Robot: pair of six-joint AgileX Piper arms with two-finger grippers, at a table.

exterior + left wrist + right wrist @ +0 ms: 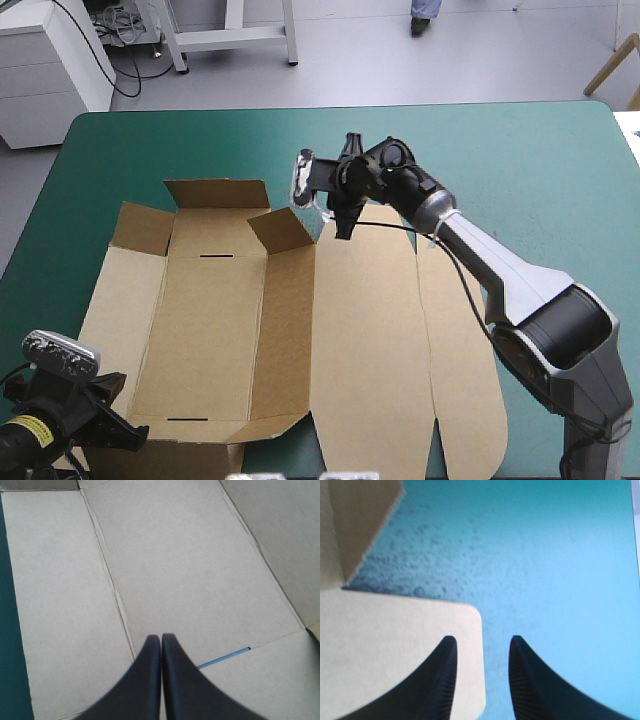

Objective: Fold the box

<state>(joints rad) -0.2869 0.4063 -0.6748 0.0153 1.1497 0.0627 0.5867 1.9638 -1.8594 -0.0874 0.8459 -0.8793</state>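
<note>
1. One table with a teal-green cover fills the high view. It carries one box, a single cut sheet of brown board.
2. The box lies left of the table's middle. At its far end three parts stand up: the far wall and a flap on each side of it. The rest lies flat, with the lid panels spread toward the right.
3. Two short dark slots show in the base panel, one near the far wall and one near the near edge.
4. There are two tools, each with two black fingers.
5. The left tool is closed, and its fingers meet in one pointed arch with nothing seen between them. It is above the box's near left part.
6. The right tool is open, with its fingers apart. It is at the far edge of the lid panel, just beside the raised right flap. One finger is over a rounded corner of the board and the other is over the bare cover.
7. Whether either tool touches the board cannot be told.
8. The picture's bottom edge cuts off the box's near edge, and the left tool's fingers are hard to make out in the high view.
</note>
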